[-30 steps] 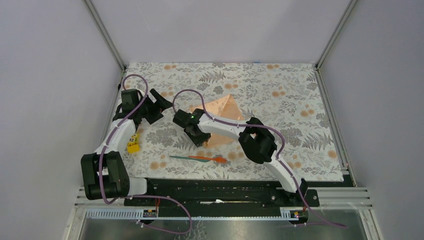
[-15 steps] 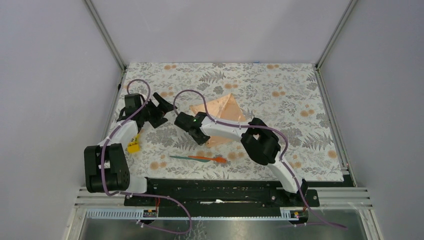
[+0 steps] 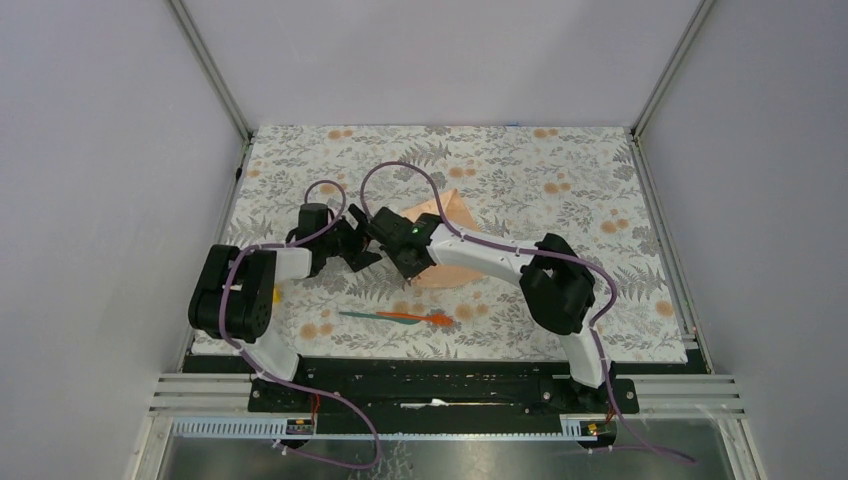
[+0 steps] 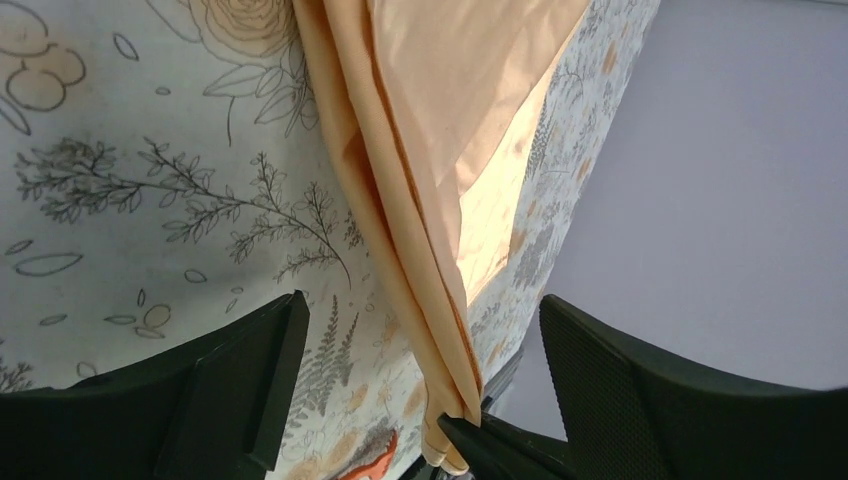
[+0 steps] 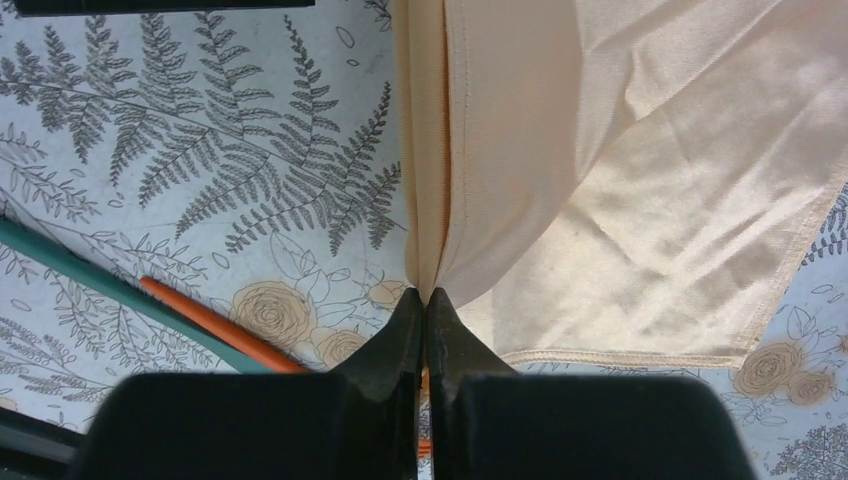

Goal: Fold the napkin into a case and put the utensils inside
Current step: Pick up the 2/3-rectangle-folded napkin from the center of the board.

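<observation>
Lilac walls enclose a grey floral tablecloth bearing the napkin.

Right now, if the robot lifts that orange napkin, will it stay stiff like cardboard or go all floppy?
Probably floppy: the napkin drapes in soft folds where the right tool pinches its edge. It looks thin and likely light for its size, since brightness seems to glow through it in the left wrist view.

light: bright, even | shadows: soft, faint | focus: sharp | blur: none
</observation>
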### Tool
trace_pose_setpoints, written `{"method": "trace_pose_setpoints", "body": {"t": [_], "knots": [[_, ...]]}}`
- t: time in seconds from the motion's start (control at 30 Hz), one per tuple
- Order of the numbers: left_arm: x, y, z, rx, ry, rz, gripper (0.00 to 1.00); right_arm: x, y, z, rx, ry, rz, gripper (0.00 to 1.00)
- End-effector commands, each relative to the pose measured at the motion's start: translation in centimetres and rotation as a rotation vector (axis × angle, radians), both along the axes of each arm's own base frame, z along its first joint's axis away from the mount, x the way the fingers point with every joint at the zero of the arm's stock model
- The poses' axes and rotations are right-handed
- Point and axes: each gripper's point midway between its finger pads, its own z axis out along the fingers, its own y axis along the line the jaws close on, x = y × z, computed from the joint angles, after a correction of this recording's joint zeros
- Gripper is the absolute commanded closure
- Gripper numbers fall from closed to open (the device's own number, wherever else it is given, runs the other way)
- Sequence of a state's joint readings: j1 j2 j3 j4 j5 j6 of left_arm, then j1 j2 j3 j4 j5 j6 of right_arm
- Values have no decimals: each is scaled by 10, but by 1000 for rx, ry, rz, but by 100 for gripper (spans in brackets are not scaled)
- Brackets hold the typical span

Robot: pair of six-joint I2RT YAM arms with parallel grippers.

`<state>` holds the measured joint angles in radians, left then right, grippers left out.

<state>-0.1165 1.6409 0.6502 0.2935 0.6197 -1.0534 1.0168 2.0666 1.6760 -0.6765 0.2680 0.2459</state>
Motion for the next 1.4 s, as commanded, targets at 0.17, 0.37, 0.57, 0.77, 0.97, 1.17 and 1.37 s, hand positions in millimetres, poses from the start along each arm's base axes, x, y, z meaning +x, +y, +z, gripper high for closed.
{"method": "trace_pose_setpoints", "body": {"t": [0.17,0.37,0.57,0.77,0.97,1.17,1.37], "knots": [[37,2,2,0,-92,126,22,10,0,21,81,-24,2,100],[40,2,-16,3,-47,141,32,11,0,26,104,-26,5,100],[50,3,-29,24,-30,148,42,12,1,28,114,-26,11,100],[61,9,-38,84,-26,169,49,12,1,30,120,-25,15,100],[69,11,-41,97,-28,177,61,12,0,29,125,-23,18,100],[78,11,-33,100,-48,180,76,10,-1,27,129,-19,24,100],[92,25,11,172,-113,206,96,2,22,33,233,30,67,100]]}}
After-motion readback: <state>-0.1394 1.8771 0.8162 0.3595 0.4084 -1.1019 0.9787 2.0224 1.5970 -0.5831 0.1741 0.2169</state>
